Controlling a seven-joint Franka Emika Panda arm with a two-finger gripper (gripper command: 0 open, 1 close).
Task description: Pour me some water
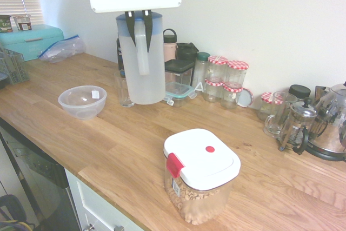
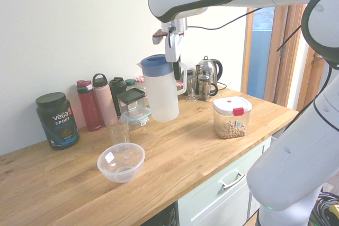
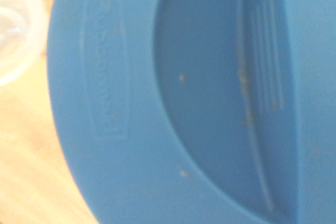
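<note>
A: Gripper (image 1: 138, 39), two dark fingers pointing down, is clenched on the white handle of the tall frosted translucent plastic jug with the round blue lid (image 1: 141, 74), upper centre of the first exterior frame.

B: Jug's position?

A: Its base looks clear of the oak worktop (image 1: 124, 150), though I can't be certain. Upright, no tilt. The water (image 2: 161, 101) is only faintly visible inside.

B: Receiver?

A: Clear drinking glass (image 2: 118, 130), empty, just left of the jug; clear plastic bowl (image 2: 121, 162) in front of it, also empty.

B: Progress?

A: Grasp done, lift apparently done. Remaining, in my judgement: carry over the glass, tilt, pour, set down.
</note>
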